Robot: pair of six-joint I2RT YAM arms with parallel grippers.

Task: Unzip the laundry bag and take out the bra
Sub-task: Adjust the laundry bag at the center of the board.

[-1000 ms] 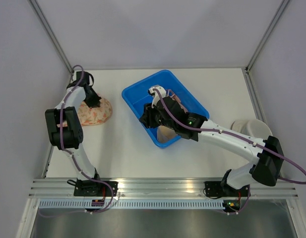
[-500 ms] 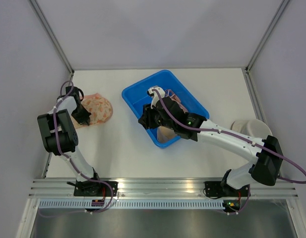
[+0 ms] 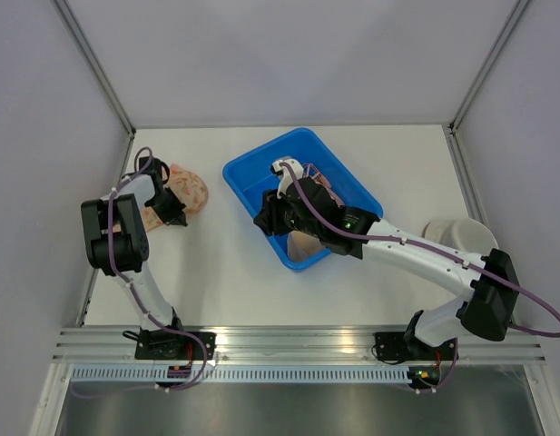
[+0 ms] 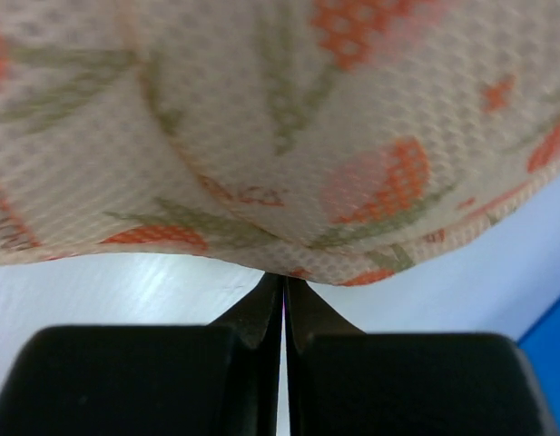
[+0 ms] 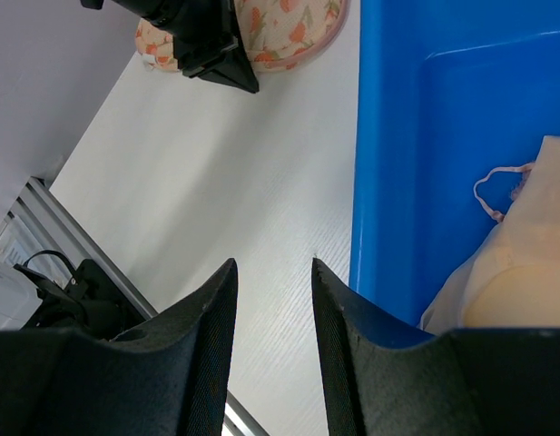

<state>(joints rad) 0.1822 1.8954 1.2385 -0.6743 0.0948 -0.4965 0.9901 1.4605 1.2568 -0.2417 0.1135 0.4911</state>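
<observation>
Lying on the table (image 3: 261,291), left side: floral mesh bag (image 4: 261,136). Left gripper (image 4: 284,289) — jaws pressed together at the bag's near hem, likely to tug or shift it; no cloth is nipped between them. Blue bin (image 5: 397,136), centre: beige bra (image 5: 525,272) inside, so apparently out of the bag. Right gripper (image 5: 272,268) above the bin's rim — jaws half spread, empty, probably because the drop is done.

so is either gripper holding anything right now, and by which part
The left gripper is shut by the floral mesh laundry bag, at the rim facing it, holding nothing. The right gripper is open, holding nothing.
</observation>
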